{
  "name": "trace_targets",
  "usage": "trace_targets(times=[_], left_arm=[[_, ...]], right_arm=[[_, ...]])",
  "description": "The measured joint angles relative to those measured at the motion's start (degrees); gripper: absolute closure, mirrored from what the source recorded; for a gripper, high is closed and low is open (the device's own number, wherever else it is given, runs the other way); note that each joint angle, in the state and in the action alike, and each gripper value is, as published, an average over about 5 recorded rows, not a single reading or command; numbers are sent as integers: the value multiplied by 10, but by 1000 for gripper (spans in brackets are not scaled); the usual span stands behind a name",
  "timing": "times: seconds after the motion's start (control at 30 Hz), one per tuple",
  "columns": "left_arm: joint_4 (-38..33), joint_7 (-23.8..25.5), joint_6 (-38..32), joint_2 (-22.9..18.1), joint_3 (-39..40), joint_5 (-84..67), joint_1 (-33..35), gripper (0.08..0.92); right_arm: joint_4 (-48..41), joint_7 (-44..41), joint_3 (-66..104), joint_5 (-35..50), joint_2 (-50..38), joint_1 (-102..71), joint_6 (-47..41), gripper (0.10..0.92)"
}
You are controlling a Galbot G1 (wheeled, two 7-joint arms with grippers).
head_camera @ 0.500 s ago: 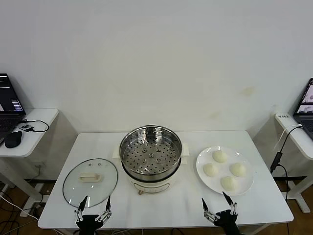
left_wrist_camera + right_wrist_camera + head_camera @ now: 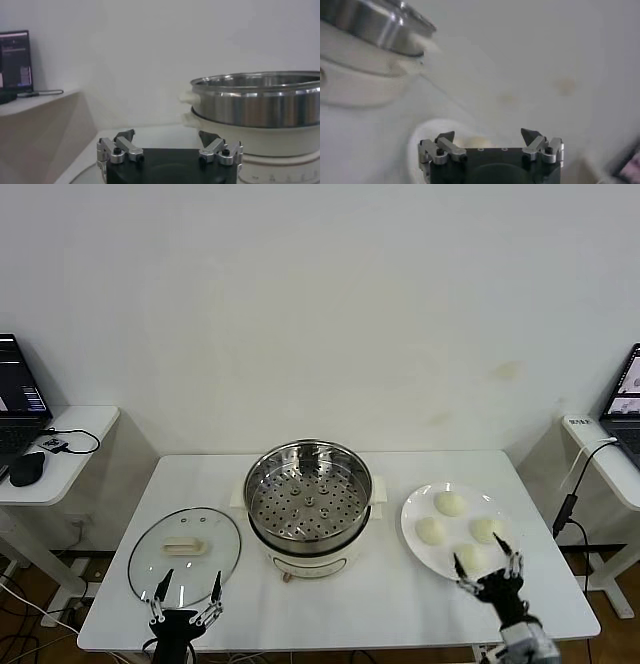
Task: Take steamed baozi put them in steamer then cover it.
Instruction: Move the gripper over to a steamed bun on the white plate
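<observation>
Both arms are cut off by the lower edge of the head view, so that only the grippers are seen. In the right wrist view the scene is smeared: only a pale shape, taken to be a bun on the plate, is made out just above the gripper body, and the steamer wall is cropped at the upper left of that frame. In the left wrist view the steamer is cut by the right edge of the frame. The right gripper (image 2: 487, 564) is seen at the lower right of the head view, its fingers spread wide, empty, poised at the near edge of the white plate (image 2: 412, 529) over the nearest of the four steamed baozi (image 2: 450, 504); whether a fingertip touches that bun cannot be told. The left gripper (image 2: 186, 586) is parked at the lower left, spread wide and empty, at the near edge of the glass lid (image 2: 150, 549), which lies flat on the table. The steamer (image 2: 308, 494) stands uncovered at the centre of the white table (image 2: 200, 474), its perforated tray bare, between lid and plate. A plain white wall is seen behind. Side desks with laptops are noted at both frame edges, a mouse (image 2: 27, 469) on the one at the left.
</observation>
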Motion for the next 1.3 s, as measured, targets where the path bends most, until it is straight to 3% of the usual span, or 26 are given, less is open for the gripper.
trace_targets(times=[0.37, 0.67, 0.93, 1.3], left_arm=[[-4, -6, -14, -8, -4, 15, -3, 177], [-12, -7, -19, -10, -6, 25, 1, 177], [-15, -13, -28, -12, -12, 25, 2, 177], [-9, -15, -32, -8, -24, 22, -4, 177]], right_arm=[[-100, -174, -56, -7, -169, 150, -37, 203], [-203, -316, -220, 34, -264, 342, -40, 203], [-306, -404, -406, 57, -276, 522, -30, 203], [-435, -457, -598, 54, -221, 697, -4, 203]])
